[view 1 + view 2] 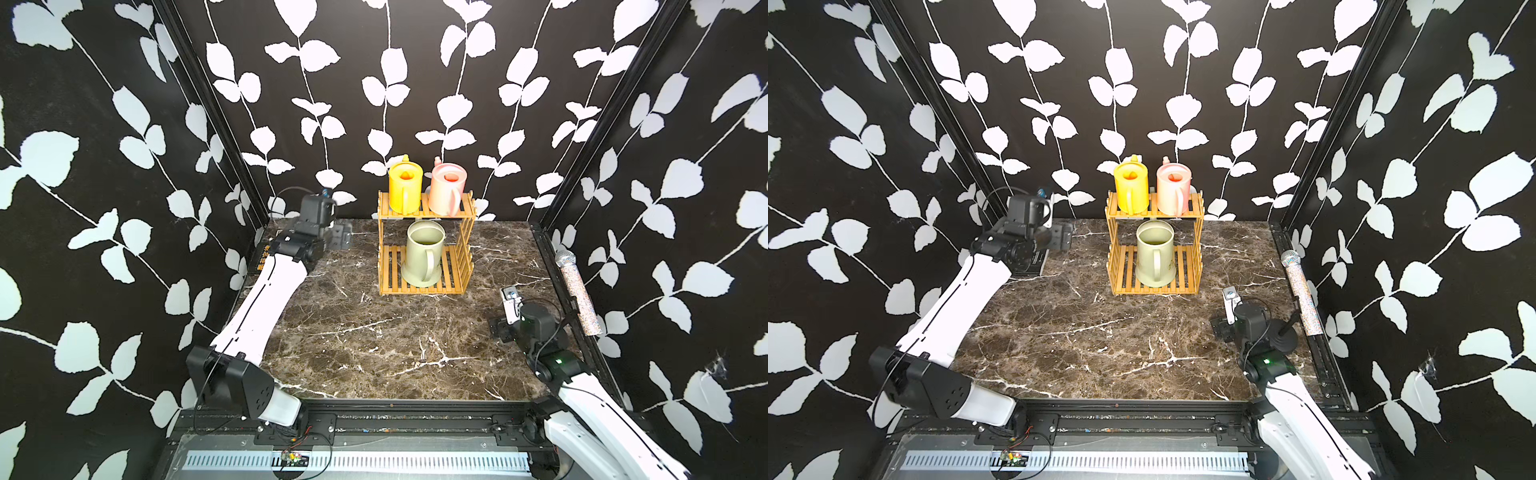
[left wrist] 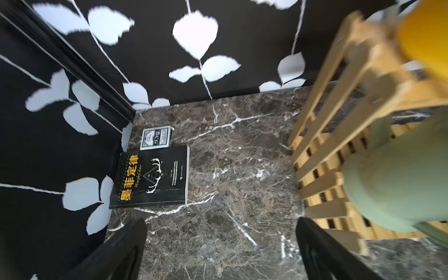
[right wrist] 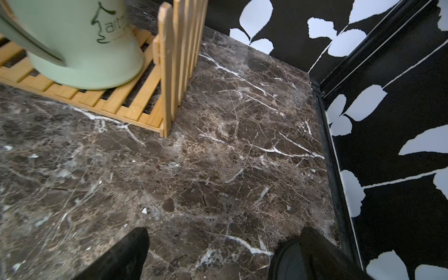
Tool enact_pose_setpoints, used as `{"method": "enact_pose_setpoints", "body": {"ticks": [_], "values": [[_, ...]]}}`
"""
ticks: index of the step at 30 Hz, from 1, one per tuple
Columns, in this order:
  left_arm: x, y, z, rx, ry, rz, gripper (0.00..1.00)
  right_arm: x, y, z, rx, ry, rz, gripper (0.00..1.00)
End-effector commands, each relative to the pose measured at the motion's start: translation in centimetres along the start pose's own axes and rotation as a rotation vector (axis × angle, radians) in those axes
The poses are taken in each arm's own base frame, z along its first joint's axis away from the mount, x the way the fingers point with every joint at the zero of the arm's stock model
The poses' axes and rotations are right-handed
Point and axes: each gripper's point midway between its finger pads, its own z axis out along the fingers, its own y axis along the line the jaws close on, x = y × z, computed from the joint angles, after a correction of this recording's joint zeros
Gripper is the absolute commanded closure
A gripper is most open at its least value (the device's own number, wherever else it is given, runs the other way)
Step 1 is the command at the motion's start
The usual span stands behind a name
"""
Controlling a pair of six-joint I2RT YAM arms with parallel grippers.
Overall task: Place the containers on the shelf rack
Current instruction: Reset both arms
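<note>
Top views: all three watering cans (image 1: 424, 253) sit on shelf rack (image 1: 390, 270), between my arms. Wrist views: left gripper (image 2: 218, 252), right gripper (image 3: 213, 254) wide open, empty.

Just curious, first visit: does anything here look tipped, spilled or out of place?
Nothing much: yellow can, pink can and green can stand upright on the shelf rack; a glittery microphone lies at the edge of the table.
</note>
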Motion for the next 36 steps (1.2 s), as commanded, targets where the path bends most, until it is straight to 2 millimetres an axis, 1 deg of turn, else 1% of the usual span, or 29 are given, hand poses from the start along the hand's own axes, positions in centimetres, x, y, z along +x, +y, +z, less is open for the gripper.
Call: {"method": "enact_pose_setpoints", "body": {"ticks": [1, 2, 7, 14, 15, 21, 23, 26, 30, 31, 33, 36], "values": [[0.7, 0.9, 1.0, 0.026, -0.08, 0.037, 0.02, -3.3, -2.0, 0.7, 0.114, -0.136, 0.068, 0.01], [1.4, 1.1, 1.6, 0.021, -0.09, 0.052, 0.02, -3.2, -2.1, 1.2, 0.129, -0.136, 0.066, 0.01], [6.1, 1.2, 4.3, 0.045, -0.068, 0.09, 0.01, -1.9, -2.5, 3.3, 0.193, -0.099, 0.041, 0.01], [11.5, 0.3, 6.5, 0.109, -0.059, 0.093, 0.01, -1.0, -3.1, 5.1, 0.239, -0.104, 0.042, 0.01], [12.1, 0.3, 6.8, 0.106, -0.064, 0.092, 0.01, -0.9, -3.2, 5.4, 0.243, -0.105, 0.047, 0.01], [13.7, 1.3, 7.8, 0.02, -0.179, 0.053, 0.01, -0.2, -3.7, 6.8, 0.252, -0.099, 0.072, 0.01], [14.0, 1.6, 7.8, -0.005, -0.238, 0.058, 0.01, 0.0, -3.9, 7.2, 0.256, -0.101, 0.092, 0.01], [15.0, 2.2, 7.9, -0.029, -0.245, 0.055, 0.01, 0.1, -4.0, 7.6, 0.254, -0.098, 0.1, 0.01], [16.5, 1.9, 8.2, -0.017, -0.264, 0.037, 0.02, 0.1, -4.5, 7.9, 0.262, -0.103, 0.115, 0.01], [16.8, 1.8, 8.2, -0.015, -0.267, 0.036, 0.01, 0.3, -4.5, 8.1, 0.261, -0.096, 0.117, 0.01], [17.0, 1.9, 8.4, -0.027, -0.285, 0.039, 0.01, -0.5, -4.9, 8.3, 0.265, -0.127, 0.127, 0.01], [17.5, 2.0, 8.4, -0.037, -0.308, 0.034, 0.01, -0.6, -5.2, 8.6, 0.271, -0.13, 0.133, 0.01]]}}
